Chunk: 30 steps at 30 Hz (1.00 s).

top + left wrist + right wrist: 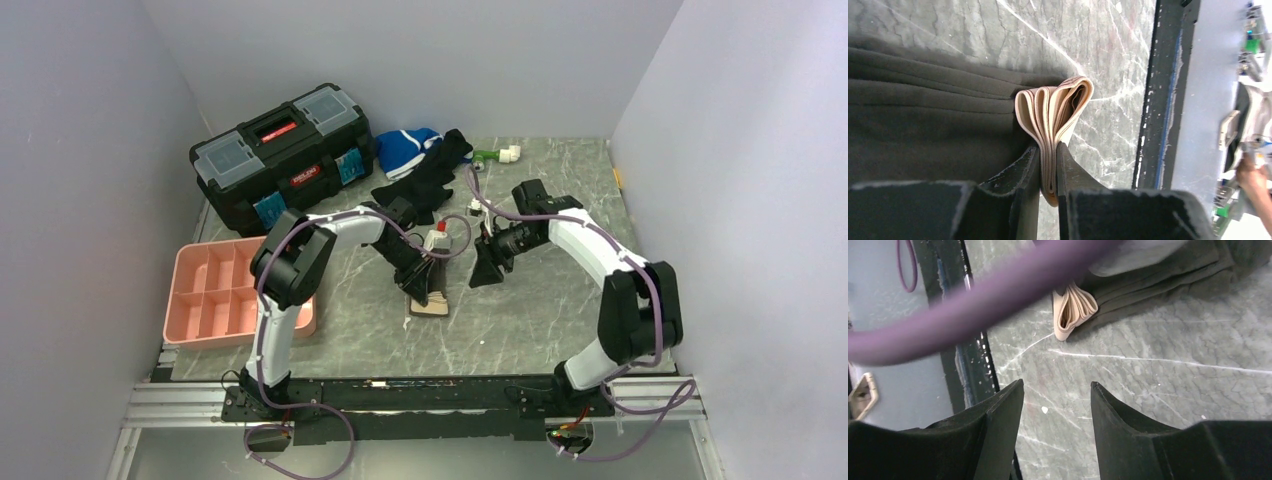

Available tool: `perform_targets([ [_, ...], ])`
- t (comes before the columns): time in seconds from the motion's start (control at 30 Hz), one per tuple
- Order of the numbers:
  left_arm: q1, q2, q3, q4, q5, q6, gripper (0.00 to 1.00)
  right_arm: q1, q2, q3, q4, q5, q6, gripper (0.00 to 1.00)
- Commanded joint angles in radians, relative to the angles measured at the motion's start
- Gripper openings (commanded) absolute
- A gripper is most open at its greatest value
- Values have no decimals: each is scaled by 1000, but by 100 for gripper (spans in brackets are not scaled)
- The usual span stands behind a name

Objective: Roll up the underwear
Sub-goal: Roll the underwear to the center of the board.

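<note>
Underwear [938,115] waistband clamped in left end effector [1048,148], well apart from tray [200,338].

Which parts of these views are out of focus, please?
Right wrist: the purple cable close to the lens is a soft smear, the underwear sharp. Left wrist: the left gripper looks soft-edged, the waistband crisp. Top external: evenly sharp.
</note>
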Motion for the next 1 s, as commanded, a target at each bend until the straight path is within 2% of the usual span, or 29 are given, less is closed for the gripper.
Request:
perform_targets([
  [0.0,9,93,47,-106,71,31,0,6,-123,-76,171,12,52,55],
  [0.17,21,124,40,-104,94,2,0,19,-204,-124,247,73,89,56],
  [0.27,23,133,29,-86,86,-12,0,69,-258,-154,293,149,103,57],
  [0.53,38,195,65,-105,99,-40,0,366,-314,-223,385,434,70,58],
  [0.73,43,244,104,-155,109,-33,0,560,-260,-239,409,584,10,58],
  [0.97,45,278,132,-199,118,-21,0,724,-172,-283,475,740,-33,55],
])
